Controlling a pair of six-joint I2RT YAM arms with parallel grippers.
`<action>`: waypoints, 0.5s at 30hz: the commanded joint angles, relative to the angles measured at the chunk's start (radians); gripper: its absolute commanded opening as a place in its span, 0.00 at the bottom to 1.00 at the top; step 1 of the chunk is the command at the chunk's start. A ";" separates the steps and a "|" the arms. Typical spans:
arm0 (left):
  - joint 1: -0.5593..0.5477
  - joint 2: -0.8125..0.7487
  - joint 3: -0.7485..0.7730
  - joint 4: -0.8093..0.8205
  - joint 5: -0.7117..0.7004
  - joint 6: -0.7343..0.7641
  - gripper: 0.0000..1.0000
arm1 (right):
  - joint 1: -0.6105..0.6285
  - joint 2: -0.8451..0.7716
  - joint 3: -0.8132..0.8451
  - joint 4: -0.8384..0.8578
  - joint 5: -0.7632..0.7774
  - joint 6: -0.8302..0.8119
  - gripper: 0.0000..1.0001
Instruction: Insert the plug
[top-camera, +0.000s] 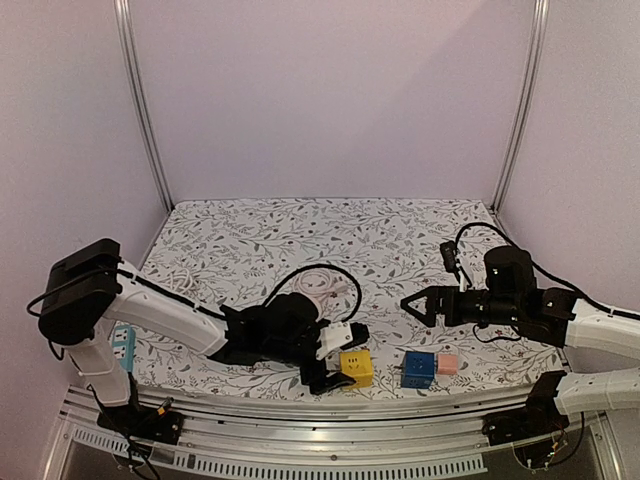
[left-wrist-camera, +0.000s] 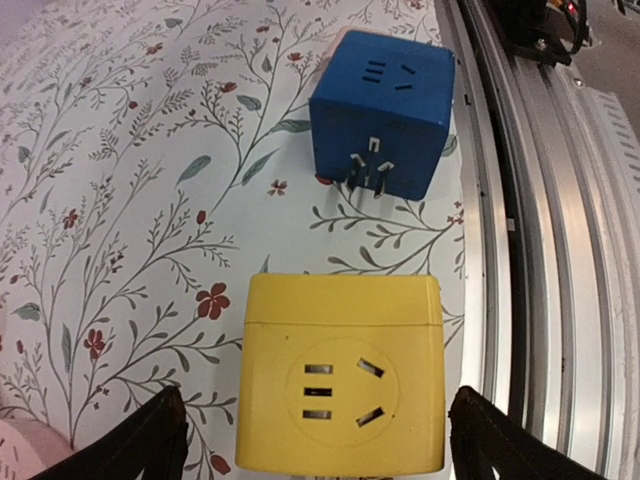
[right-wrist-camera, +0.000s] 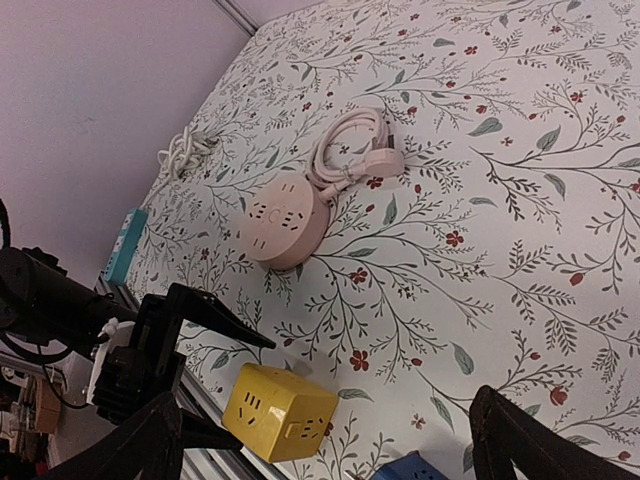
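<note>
A yellow socket cube (top-camera: 356, 367) sits near the table's front edge. My left gripper (top-camera: 338, 358) is open, its fingers (left-wrist-camera: 140, 440) on either side of the cube (left-wrist-camera: 340, 375) without touching it. A blue cube (top-camera: 419, 368) lies just right of it, its metal plug prongs (left-wrist-camera: 368, 170) facing the yellow cube with a gap between them. My right gripper (top-camera: 412, 308) is open and empty, in the air behind and above the blue cube. In the right wrist view the yellow cube (right-wrist-camera: 280, 410) lies below it, with the left gripper (right-wrist-camera: 180, 350) beside it.
A small pink cube (top-camera: 447, 363) lies right of the blue one. A round pink power strip (right-wrist-camera: 285, 222) with a coiled pink cord (right-wrist-camera: 350, 150) sits mid-table. A teal strip (top-camera: 124, 345) and white cable (top-camera: 180, 285) lie far left. The metal rail (left-wrist-camera: 560, 260) runs along the front edge.
</note>
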 joint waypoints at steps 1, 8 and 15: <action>-0.015 0.024 0.015 -0.033 0.011 0.013 0.90 | 0.008 -0.008 -0.012 0.000 -0.010 -0.011 0.99; -0.015 0.030 0.010 -0.021 0.009 0.016 0.79 | 0.009 -0.004 -0.015 0.004 -0.009 -0.010 0.99; -0.015 0.055 0.016 -0.008 0.012 0.020 0.65 | 0.010 -0.002 -0.018 0.009 -0.011 -0.007 0.99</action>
